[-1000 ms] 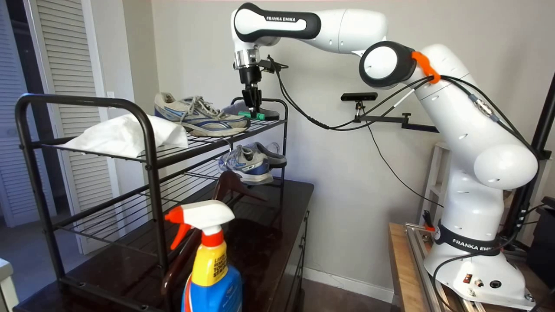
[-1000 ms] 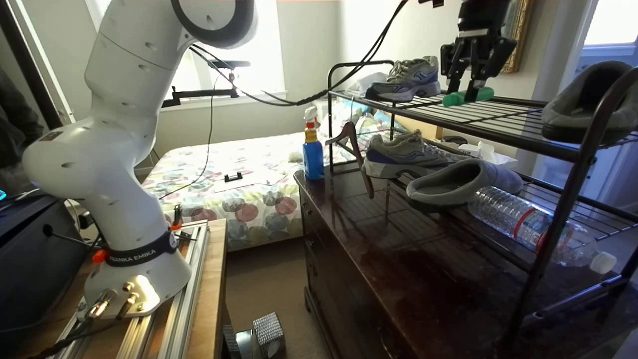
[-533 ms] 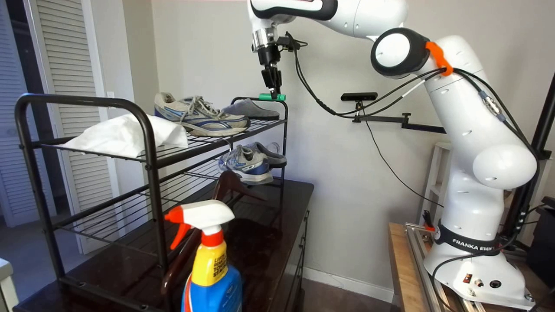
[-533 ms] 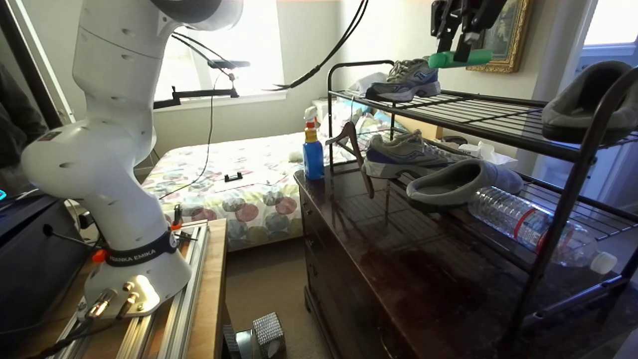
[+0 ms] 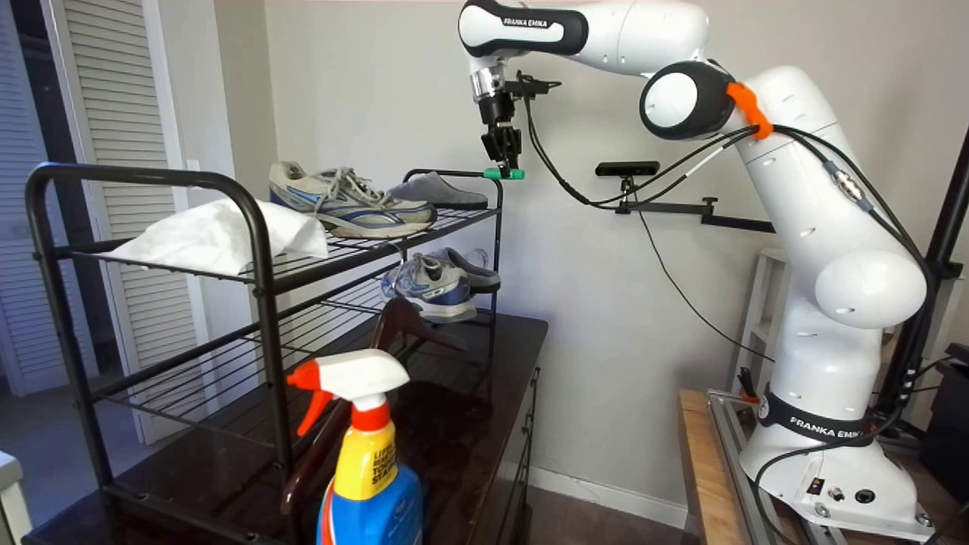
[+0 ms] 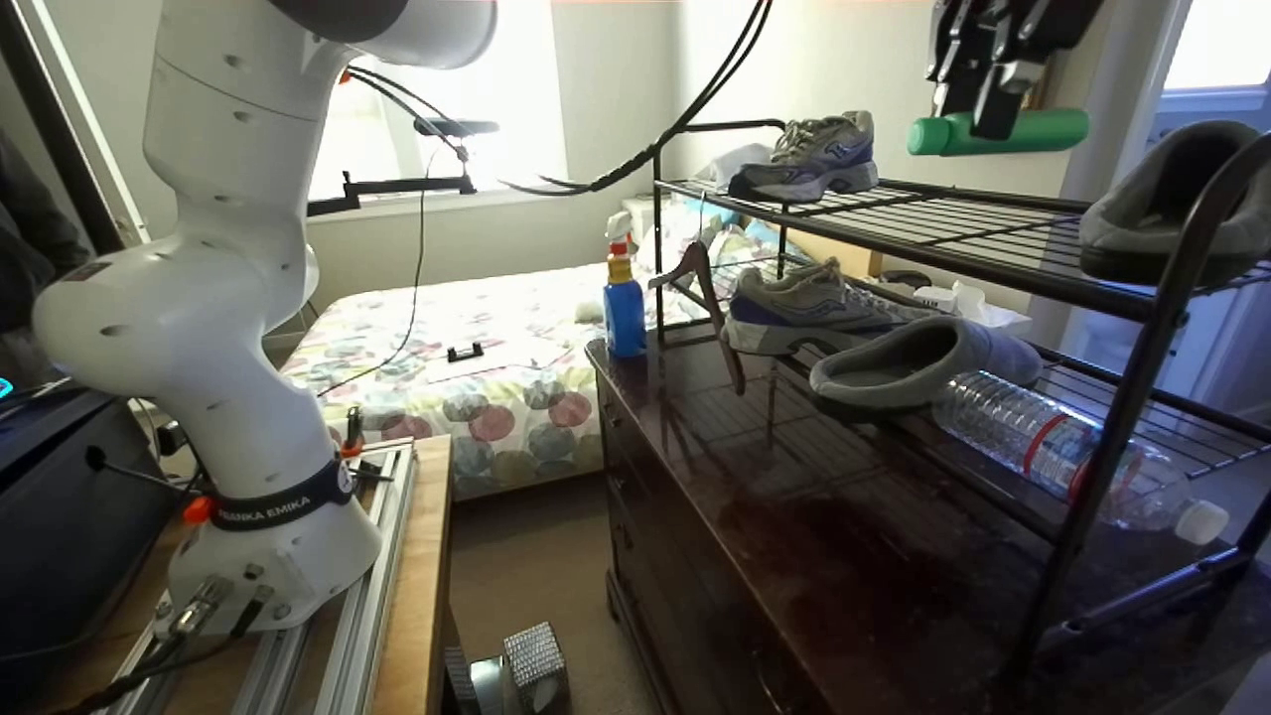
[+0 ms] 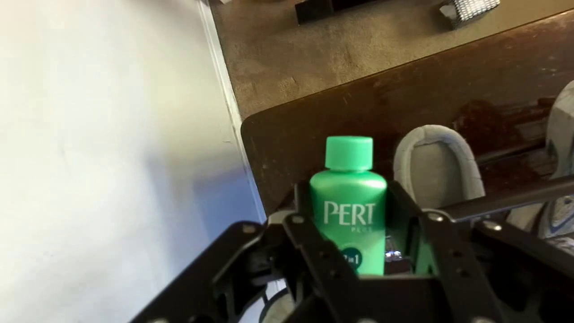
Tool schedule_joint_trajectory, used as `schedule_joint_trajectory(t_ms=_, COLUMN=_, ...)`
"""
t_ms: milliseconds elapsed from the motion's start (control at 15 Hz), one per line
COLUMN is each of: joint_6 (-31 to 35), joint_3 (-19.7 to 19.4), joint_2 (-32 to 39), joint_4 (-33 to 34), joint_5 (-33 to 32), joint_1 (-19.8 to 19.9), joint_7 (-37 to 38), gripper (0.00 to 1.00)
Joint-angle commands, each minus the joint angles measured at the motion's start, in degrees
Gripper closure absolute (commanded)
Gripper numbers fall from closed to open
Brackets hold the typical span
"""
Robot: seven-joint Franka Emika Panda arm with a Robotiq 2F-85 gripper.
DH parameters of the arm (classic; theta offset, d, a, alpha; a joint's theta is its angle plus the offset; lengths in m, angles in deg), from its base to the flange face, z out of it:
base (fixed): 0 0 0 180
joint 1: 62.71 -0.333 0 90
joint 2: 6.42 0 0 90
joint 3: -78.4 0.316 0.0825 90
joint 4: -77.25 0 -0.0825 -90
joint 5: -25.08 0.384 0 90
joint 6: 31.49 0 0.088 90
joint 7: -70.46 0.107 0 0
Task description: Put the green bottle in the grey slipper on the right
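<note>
Gripper (image 7: 350, 202) was clamped on the green Pert Plus bottle (image 7: 349, 220); in the wrist view its fingers (image 7: 303, 199) pressed in at 9 and 3 o'clock, cap toward 12. Bottle hung near-level in mid-air, higher than the top shelf of the metal rack (image 5: 271, 348); whether over the shelf or out front, couldn't tell.

Bearings off the green bottle, in an exterior view: upper grey slipper (image 6: 1137, 228) sat on the top shelf at 4 o'clock, sole down, well apart. Upper running shoe (image 6: 814, 164), same shelf, sat at 9. Lower grey slipper (image 6: 923, 367) sat on the lower shelf, between 6 and 7. Lower running shoe (image 6: 809, 308) stood at that slipper's 10; clear plastic bottle (image 6: 1067, 452) lay on its side at that slipper's 4, just beside, contact unclear. Crumpled white thing (image 5: 219, 238), bag or cloth, couldn't say which, lay at the upper shoe's 8 to 9.

Wooden hanger (image 6: 707, 308) hung from the rack. Rack stood on a dark dresser (image 6: 814, 556); blue spray bottle (image 6: 624, 318) stood there too, at the hanger's 9. White robot base (image 5: 833, 484) sat farther off, at the green bottle's 8. Bed (image 6: 516, 397) lay beyond, at the spray bottle's 8 to 9.
</note>
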Motion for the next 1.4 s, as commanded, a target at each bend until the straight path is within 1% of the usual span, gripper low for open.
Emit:
schedule_joint_trajectory(t_ms=0, joint_6=1.5, joint_3=-0.3, joint_2=4.0, joint_4=4.8, joint_5=-2.8, joint_1=0.1, joint_7=-5.0, gripper=0.82)
schedule_joint_trajectory(t_ms=133, joint_6=2.5, joint_3=0.1, joint_2=5.6, joint_4=7.0, joint_5=-3.2, joint_1=-0.1, joint_7=-7.8, gripper=0.82)
schedule_joint_trajectory(t_ms=200, joint_6=2.6, joint_3=-0.2, joint_2=2.8, joint_4=2.0, joint_5=-1.9, joint_1=0.1, joint_7=-5.0, gripper=0.57)
schedule_joint_trajectory(t_ms=400, joint_6=3.0, joint_3=0.0, joint_2=4.2, joint_4=4.0, joint_5=-2.0, joint_1=-0.2, joint_7=-6.2, gripper=0.57)
schedule_joint_trajectory(t_ms=467, joint_6=3.8, joint_3=0.2, joint_2=4.1, joint_4=3.4, joint_5=-1.5, joint_1=-0.2, joint_7=-5.8, gripper=0.82)
schedule_joint_trajectory(t_ms=533, joint_6=6.2, joint_3=0.5, joint_2=4.5, joint_4=3.9, joint_5=-1.6, joint_1=-0.2, joint_7=-7.3, gripper=0.82)
schedule_joint_trajectory(t_ms=600, joint_6=8.3, joint_3=0.4, joint_2=4.9, joint_4=4.4, joint_5=-3.2, joint_1=-0.8, joint_7=-9.6, gripper=0.82)
schedule_joint_trajectory(t_ms=733, joint_6=11.5, joint_3=0.0, joint_2=5.6, joint_4=5.5, joint_5=-6.2, joint_1=-2.5, joint_7=-13.2, gripper=0.82)
schedule_joint_trajectory(t_ms=867, joint_6=14.2, joint_3=0.1, joint_2=6.0, joint_4=5.6, joint_5=-7.7, joint_1=-3.6, joint_7=-15.5, gripper=0.82)
schedule_joint_trajectory(t_ms=1133, joint_6=15.7, joint_3=-0.5, joint_2=7.3, joint_4=5.9, joint_5=-10.4, joint_1=-5.2, joint_7=-19.1, gripper=0.82)
schedule_joint_trajectory(t_ms=1333, joint_6=15.8, joint_3=-1.5, joint_2=8.4, joint_4=6.1, joint_5=-13.0, joint_1=-5.5, joint_7=-19.4, gripper=0.82)
